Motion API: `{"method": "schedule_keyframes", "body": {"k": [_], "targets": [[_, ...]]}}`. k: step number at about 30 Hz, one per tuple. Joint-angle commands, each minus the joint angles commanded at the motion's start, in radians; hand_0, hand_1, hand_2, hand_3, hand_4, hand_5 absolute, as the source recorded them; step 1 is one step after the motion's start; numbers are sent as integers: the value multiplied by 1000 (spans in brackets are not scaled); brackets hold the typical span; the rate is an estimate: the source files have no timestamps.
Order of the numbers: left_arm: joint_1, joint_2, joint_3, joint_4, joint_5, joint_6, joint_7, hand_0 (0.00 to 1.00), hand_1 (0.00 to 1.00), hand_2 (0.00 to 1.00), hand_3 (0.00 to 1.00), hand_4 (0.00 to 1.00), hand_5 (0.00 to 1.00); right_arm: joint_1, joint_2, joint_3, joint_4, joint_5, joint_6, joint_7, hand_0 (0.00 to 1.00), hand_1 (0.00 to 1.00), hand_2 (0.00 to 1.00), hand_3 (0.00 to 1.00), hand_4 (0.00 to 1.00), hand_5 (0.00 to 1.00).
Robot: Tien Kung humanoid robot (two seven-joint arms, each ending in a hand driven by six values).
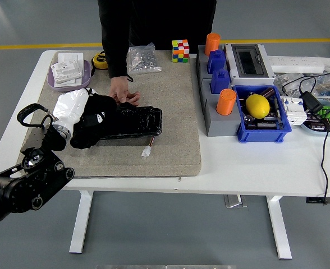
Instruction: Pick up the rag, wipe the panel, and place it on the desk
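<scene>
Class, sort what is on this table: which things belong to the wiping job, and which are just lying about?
Belongs to the job:
left hand
rag
panel
person's hand at the panel

Lying about:
puzzle cube
lemon
orange cups
blue bin
purple tray

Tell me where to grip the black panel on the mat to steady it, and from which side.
Judging by its pose, grip the black panel at its bare right end, coming from the right. It lies lengthwise left to right; the left robot hand covers its left end and the person's hand rests behind it.
</scene>
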Motion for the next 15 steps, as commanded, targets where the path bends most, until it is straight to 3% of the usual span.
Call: {"method": "schedule_keyframes", "body": {"k": [15], "targets": [[10,19,-68,-1,32,13,9,234,124,438,316,2,2,1,2,4,0,-1,1,0,692,445,637,617,998,701]]}}
